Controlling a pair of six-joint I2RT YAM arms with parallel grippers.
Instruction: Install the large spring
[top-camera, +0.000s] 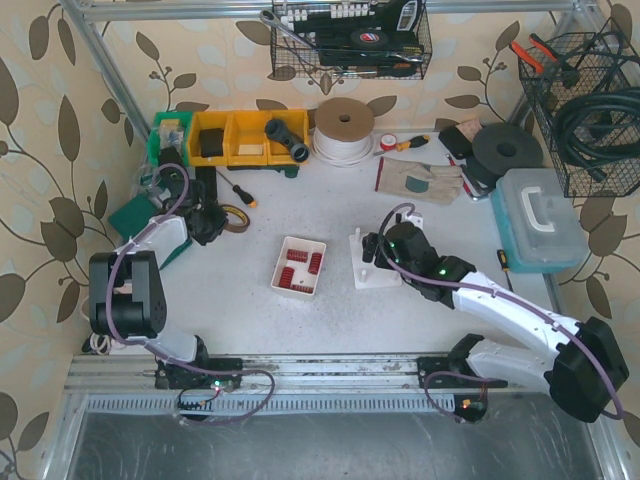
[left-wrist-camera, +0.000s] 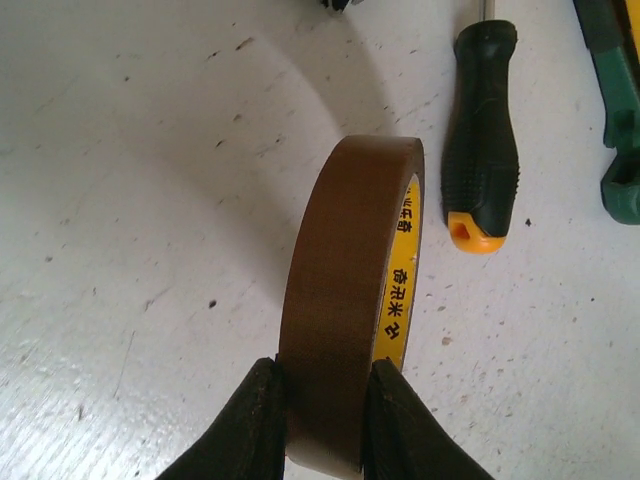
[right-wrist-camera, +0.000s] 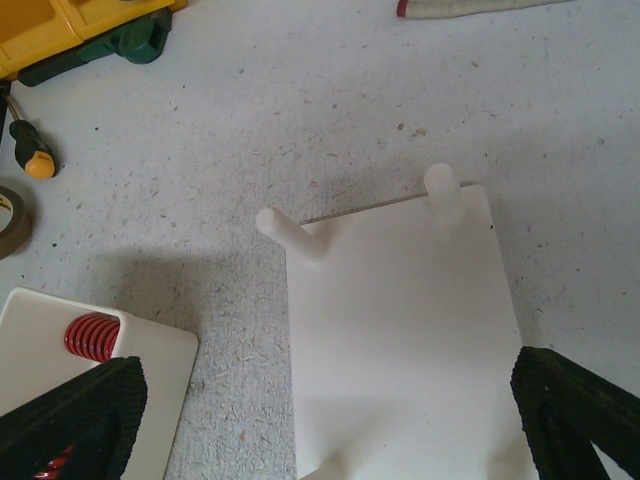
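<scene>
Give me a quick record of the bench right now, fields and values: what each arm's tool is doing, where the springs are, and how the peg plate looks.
left tool: shut on a roll of brown tape, with a screwdriver lying nearby
right tool: open, holding nothing, above the white peg plate
springs: red, in the white tray beside the plate
pegs in view: bare, no spring on them

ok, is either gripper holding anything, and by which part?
Left gripper is shut on the brown tape roll, pinching its band across the width at the near rim. Right gripper is open above the white peg plate, holding nothing.
</scene>
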